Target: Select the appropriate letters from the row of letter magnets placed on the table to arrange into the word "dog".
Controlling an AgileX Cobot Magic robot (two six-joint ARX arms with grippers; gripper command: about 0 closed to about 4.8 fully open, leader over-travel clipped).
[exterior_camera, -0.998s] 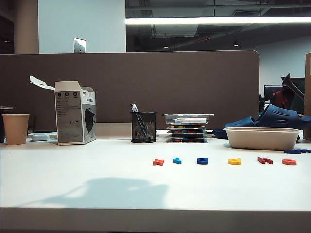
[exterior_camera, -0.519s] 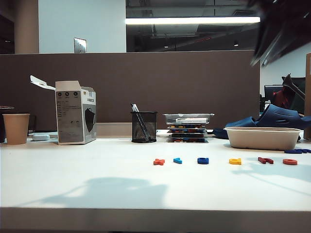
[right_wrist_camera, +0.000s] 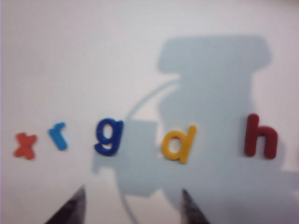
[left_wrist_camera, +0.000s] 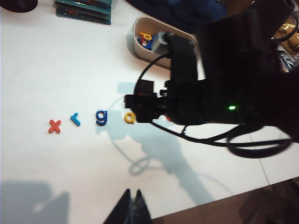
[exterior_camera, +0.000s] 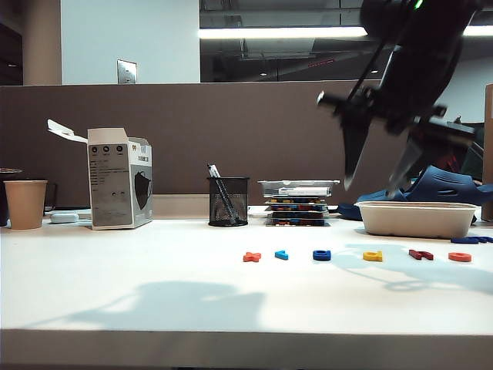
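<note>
The right end effector (exterior_camera: 375, 183), empty, jaws wide, hovers above the yellow d (right_wrist_camera: 179, 144); descending, it could nudge the blue g (right_wrist_camera: 108, 136) at nine o'clock. The left end effector (left_wrist_camera: 131, 213) looks closed and empty.

Office setting. White desk top (exterior_camera: 115, 285) backed by brown cubicle partition (exterior_camera: 200, 139); mesh pen cup (exterior_camera: 228, 202) with pens, paper cup (exterior_camera: 25, 204), opened cardboard box (exterior_camera: 117, 179) stood along it. Fluorescent strip light (exterior_camera: 277, 33) and exposed ceiling ran behind, with monitor (exterior_camera: 431, 146) beyond partition.

Mesh pen cup (exterior_camera: 228, 202), paper cup (exterior_camera: 25, 204)
</note>
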